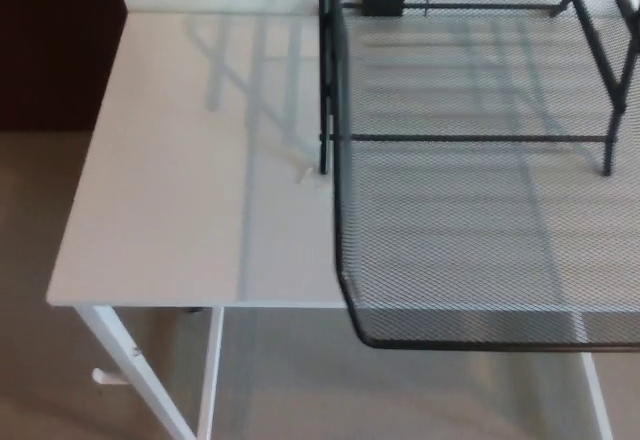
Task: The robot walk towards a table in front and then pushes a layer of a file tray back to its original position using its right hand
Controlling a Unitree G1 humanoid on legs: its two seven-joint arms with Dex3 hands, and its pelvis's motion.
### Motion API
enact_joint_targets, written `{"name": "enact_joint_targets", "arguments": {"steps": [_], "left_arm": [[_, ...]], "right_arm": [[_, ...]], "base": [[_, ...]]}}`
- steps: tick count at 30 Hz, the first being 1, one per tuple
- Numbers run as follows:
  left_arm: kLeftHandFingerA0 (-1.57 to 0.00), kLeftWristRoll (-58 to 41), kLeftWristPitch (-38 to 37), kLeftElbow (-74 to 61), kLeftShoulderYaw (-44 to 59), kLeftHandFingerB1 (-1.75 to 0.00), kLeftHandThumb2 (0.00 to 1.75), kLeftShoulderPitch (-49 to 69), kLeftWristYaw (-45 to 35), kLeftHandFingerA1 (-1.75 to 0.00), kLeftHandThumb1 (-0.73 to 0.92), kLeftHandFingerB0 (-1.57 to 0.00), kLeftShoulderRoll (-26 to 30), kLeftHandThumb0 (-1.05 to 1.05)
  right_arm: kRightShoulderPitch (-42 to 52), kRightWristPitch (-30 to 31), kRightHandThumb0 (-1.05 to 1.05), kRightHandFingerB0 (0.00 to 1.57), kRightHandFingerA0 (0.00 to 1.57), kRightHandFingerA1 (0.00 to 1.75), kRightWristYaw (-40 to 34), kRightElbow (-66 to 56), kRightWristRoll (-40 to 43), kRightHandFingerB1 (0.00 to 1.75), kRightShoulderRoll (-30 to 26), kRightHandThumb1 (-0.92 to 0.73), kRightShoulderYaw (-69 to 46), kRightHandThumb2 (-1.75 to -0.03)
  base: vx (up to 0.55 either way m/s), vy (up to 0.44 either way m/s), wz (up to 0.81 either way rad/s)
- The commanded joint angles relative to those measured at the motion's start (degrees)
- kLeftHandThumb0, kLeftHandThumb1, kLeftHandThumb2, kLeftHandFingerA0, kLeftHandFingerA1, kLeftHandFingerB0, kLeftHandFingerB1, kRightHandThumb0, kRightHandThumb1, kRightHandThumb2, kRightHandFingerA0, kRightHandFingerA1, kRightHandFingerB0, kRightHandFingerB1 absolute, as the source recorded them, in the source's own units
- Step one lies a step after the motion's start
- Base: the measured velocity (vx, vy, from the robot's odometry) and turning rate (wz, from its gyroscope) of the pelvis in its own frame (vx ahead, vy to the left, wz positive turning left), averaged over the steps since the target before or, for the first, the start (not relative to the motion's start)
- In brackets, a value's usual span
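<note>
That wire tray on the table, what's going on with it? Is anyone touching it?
Nothing is touching it right now. The black mesh file tray sits on the white table, with one layer pulled out so its front edge hangs past the table's near edge. Neither of the robot's hands is in view, so the push back into the frame has not begun.

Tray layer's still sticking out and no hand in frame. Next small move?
Probably bring the right hand up to the front rim of the tray layer. That rim overhangs the table edge, well ahead of the black frame, and neither hand is in view yet.
</note>
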Motion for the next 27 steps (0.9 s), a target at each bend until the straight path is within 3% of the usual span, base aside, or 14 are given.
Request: {"name": "enact_joint_targets", "arguments": {"steps": [1,2,7,17,18,21,24,27], "left_arm": [[-0.5,0.0,0.9,0.4,0.2,-0.38,0.58,0.1,0.1,-0.47,0.69,-0.36,0.3,-0.02],[-0.5,-0.1,1.0,0.1,0.3,-0.38,0.59,0.3,0.1,-0.47,0.69,-0.35,0.3,-0.02],[-0.5,0.1,0.7,0.4,0.2,-0.38,0.58,-0.1,-0.1,-0.46,0.69,-0.35,0.5,-0.03],[-0.5,-0.7,1.7,-0.1,0.6,-0.38,0.59,-0.4,-0.8,-0.47,0.69,-0.35,0.2,-0.04],[-0.5,-0.4,1.6,-0.2,0.5,-0.38,0.59,-0.4,-0.5,-0.47,0.69,-0.35,0.4,-0.04],[-0.49,-0.6,1.0,0.1,0.7,-0.38,0.59,-0.6,-0.9,-0.47,0.69,-0.34,0.5,-0.03],[-0.48,-0.6,1.2,0.0,1.0,-0.38,0.59,-1.4,-0.8,-0.46,0.68,-0.34,0.9,-0.03],[-0.49,-0.2,1.4,0.1,0.7,-0.38,0.59,-1.7,-0.7,-0.47,0.69,-0.34,1.0,-0.03]], "right_arm": [[-0.1,0.2,-0.25,0.53,0.7,0.54,-0.6,0.6,-0.5,0.48,-0.6,-0.51,-0.1,-0.62],[-0.2,0.5,-0.18,0.56,0.73,0.5,-0.5,0.5,-0.4,0.43,-0.5,-0.56,-0.1,-0.56],[-1.0,-0.7,-0.25,0.54,0.71,0.54,-1.2,1.8,-1.1,0.48,-0.6,-0.5,0.2,-0.62],[0.4,-0.4,-0.19,0.56,0.75,0.51,-0.9,-1.5,-0.7,0.44,-1.1,-0.56,-0.2,-0.57],[1.6,-0.3,-0.26,0.53,0.7,0.54,-0.8,-3.9,-0.3,0.48,-1.0,-0.5,-0.5,-0.62],[8.0,2.0,-0.17,0.54,0.7,0.48,1.7,-16.4,2.2,0.43,-1.7,-0.55,-2.2,-0.56],[11.8,-0.4,-0.12,0.52,0.68,0.5,4.0,-22.5,5.8,0.45,-1.8,-0.56,-4.1,-0.56],[21.6,-1.7,-0.09,0.57,0.69,0.51,8.0,-32.3,15.7,0.47,-0.6,-0.55,-9.4,-0.54]], "base": [[0.1,-0.013,0.03],[0.07,-0.032,0.25],[0.03,-0.02,0.04],[0.0,0.0,0.0],[0.0,0.0,0.0],[0.0,0.0,0.0],[0.0,0.0,0.0],[0.0,0.0,0.0]]}}
